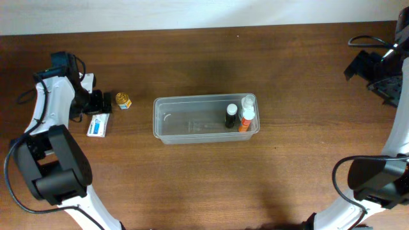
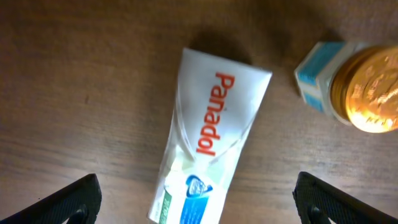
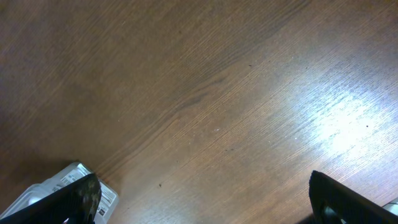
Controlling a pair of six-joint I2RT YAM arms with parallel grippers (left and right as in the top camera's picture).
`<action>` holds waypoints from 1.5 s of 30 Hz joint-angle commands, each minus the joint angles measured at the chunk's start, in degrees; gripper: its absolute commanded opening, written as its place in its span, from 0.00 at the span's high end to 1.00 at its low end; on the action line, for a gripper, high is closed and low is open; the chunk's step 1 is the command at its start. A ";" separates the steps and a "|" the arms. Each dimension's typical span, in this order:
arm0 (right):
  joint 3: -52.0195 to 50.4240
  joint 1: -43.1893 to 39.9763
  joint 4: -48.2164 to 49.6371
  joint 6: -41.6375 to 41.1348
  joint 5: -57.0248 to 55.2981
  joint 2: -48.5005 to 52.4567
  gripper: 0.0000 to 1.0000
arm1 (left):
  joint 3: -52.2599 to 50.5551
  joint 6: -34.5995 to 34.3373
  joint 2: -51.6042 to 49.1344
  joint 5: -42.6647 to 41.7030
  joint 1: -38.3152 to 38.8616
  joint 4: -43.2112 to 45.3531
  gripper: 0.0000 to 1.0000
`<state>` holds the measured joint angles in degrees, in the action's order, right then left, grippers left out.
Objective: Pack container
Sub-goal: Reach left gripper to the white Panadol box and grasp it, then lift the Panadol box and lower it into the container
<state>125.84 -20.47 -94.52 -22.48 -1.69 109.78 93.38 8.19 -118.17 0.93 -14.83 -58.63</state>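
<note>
The left end effector (image 2: 200, 200) is hovering wide open over the Panadol box (image 2: 208, 134) — squaring to its long sides before closing is looking wisest

Looking straight down on the whole table (image 1: 204, 51) from overhead. Hovering close over the box (image 2: 205, 137), just ahead of the left gripper (image 2: 198, 205), sharing it with overhead. Facing the table close ahead of the right gripper (image 3: 202, 202).

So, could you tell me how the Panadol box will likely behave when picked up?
The Panadol box looks like thin card, so probably light and crushable. Lying flat, it should not roll; its glossy face may slip a little.
</note>
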 commanded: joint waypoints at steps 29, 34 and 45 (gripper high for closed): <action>0.70 0.15 0.00 -0.33 -0.50 -0.37 0.02 | 1.07 -1.79 -7.50 0.31 0.22 -2.12 0.51; 0.70 0.15 0.02 -0.33 -0.50 -0.37 0.02 | 3.45 -2.36 -7.50 -0.09 0.22 -4.85 0.51; 0.70 0.15 0.00 -0.33 -0.50 -0.37 0.02 | 24.26 -2.51 -7.48 -3.15 0.22 -20.98 0.53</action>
<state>125.84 -20.47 -94.54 -22.52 -1.69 109.78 111.87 6.33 -125.60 0.21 -14.83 -77.30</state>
